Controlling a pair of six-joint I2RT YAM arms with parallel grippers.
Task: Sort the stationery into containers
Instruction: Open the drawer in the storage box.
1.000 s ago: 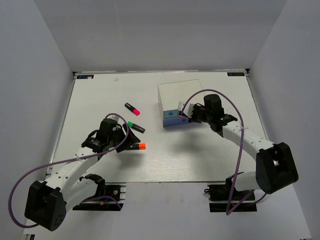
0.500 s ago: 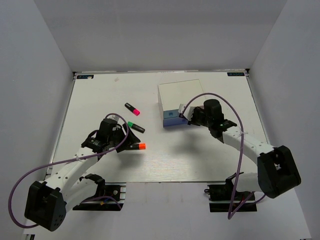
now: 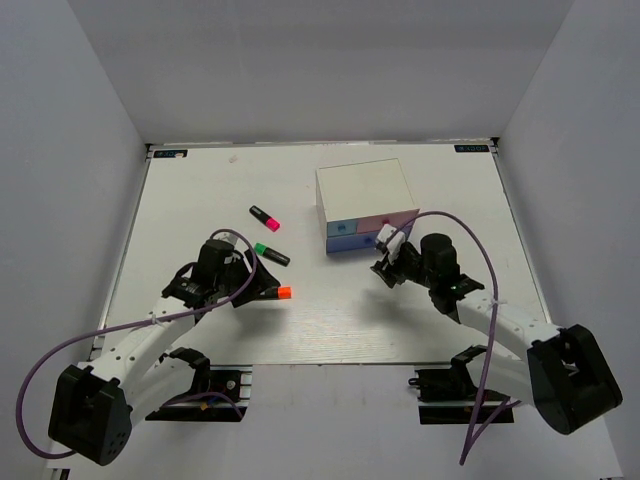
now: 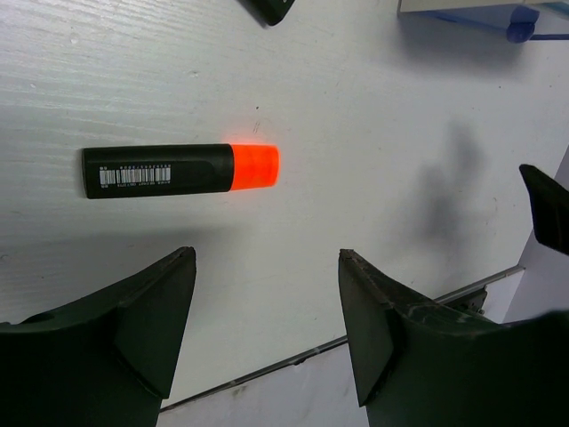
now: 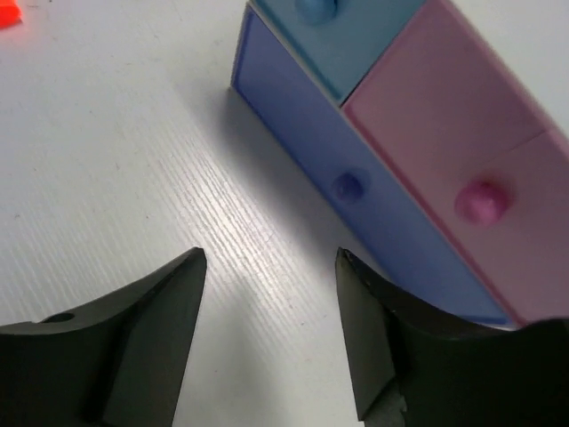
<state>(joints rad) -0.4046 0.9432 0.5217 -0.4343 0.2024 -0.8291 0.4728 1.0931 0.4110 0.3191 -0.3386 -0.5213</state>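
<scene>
The orange-capped highlighter (image 4: 178,169) lies flat on the table (image 3: 200,180), just beyond my open left gripper (image 4: 267,258), which hovers near it with nothing between its fingers. The green-capped highlighter (image 3: 270,253) and the pink-capped highlighter (image 3: 264,216) lie farther back. The white-topped box (image 3: 362,188) shows its light-blue drawer (image 5: 347,27), pink drawer (image 5: 462,133) and wide blue-purple lower drawer (image 5: 356,178), all looking pushed in. My right gripper (image 5: 271,258) stands open and empty over the table, just in front of the lower drawer.
White walls close in the table on the left, back and right. The left arm's purple cable (image 3: 60,355) loops off the near left edge, and the right arm's cable (image 3: 478,250) arcs above that arm.
My right gripper has gone from shut to open and drawn back from the box front toward the near edge. The left arm and the highlighters have not moved.
</scene>
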